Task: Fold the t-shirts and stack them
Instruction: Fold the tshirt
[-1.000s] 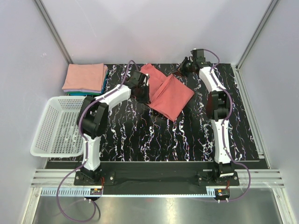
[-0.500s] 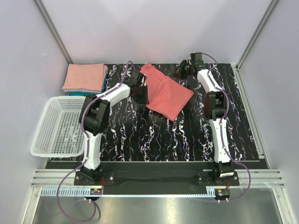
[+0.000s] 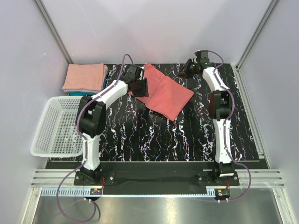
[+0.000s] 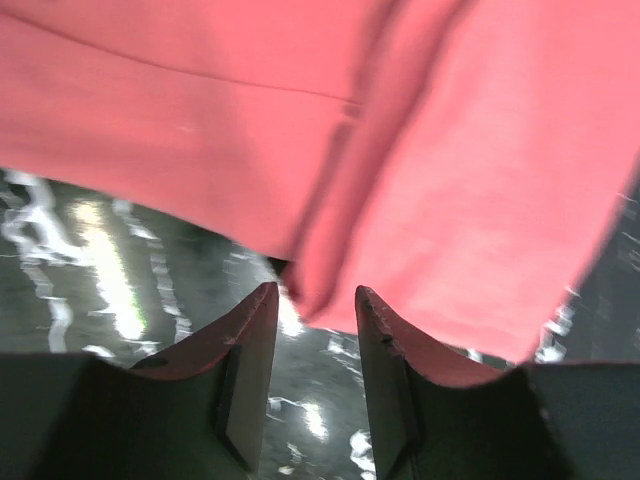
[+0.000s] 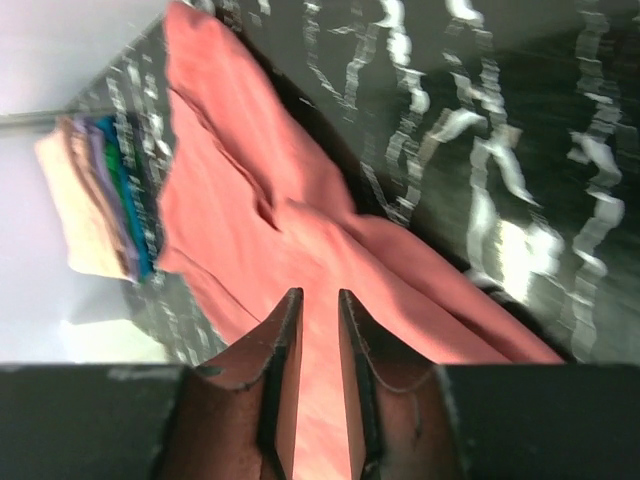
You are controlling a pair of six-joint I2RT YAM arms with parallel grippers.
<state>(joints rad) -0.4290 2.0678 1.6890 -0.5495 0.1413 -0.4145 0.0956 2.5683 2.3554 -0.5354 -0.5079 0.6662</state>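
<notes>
top view: the coral-red t-shirt (image 3: 166,93) lies partly folded on the far middle of the black marbled surface (image 3: 163,135). i record the left end effector (image 3: 139,87) at the shirt's left edge. the right end effector (image 3: 189,70) is off its far right side, apart from the cloth. a folded stack (image 3: 84,77), salmon on top with teal beneath, sits in the far left corner behind the white basket (image 3: 56,126).

left wrist view: the fingers (image 4: 250,335) stand apart, gripping nothing. a fold of the shirt's edge reaches just to their tips.

right wrist view: the fingers (image 5: 283,345) are narrowly parted with nothing between them. the shirt lies beyond, the stack further off.
</notes>
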